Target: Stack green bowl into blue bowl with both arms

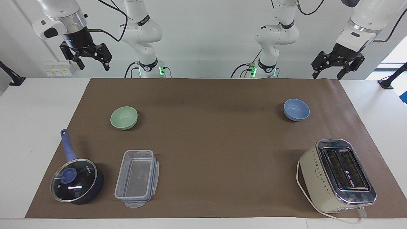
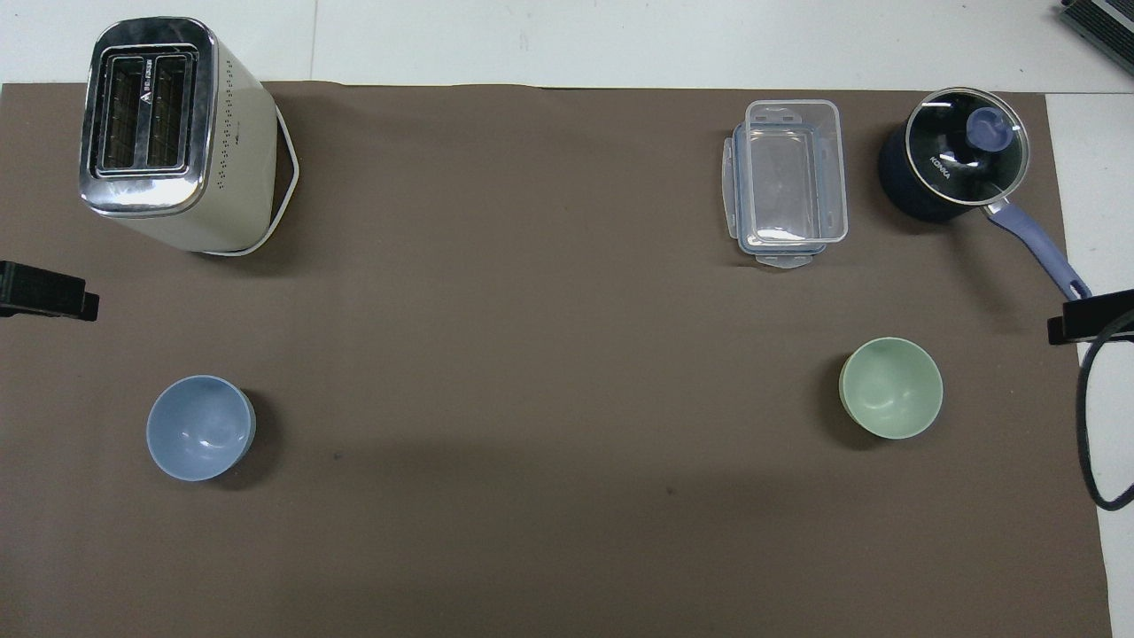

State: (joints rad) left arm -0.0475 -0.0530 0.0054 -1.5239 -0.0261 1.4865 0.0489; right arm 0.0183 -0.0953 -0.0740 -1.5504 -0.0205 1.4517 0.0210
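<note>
The pale green bowl [image 1: 124, 117] [image 2: 890, 387] stands upright and empty on the brown mat toward the right arm's end of the table. The periwinkle blue bowl [image 1: 296, 109] [image 2: 200, 428] sits upright and empty toward the left arm's end. My right gripper [image 1: 93, 66] hangs open, high above the mat's right side, well apart from the green bowl. My left gripper [image 1: 327, 74] hangs open over the mat's left side, clear of the blue bowl. Neither gripper holds anything. In the overhead view only the tips of the left gripper [image 2: 44, 301] and right gripper [image 2: 1090, 317] show.
A cream toaster [image 1: 338, 175] with a white cord stands farther out than the blue bowl. A clear plastic container [image 1: 136, 178] and a dark lidded saucepan [image 1: 76, 179] with a blue handle lie farther out than the green bowl. Bare brown mat [image 1: 210, 133] spans between the bowls.
</note>
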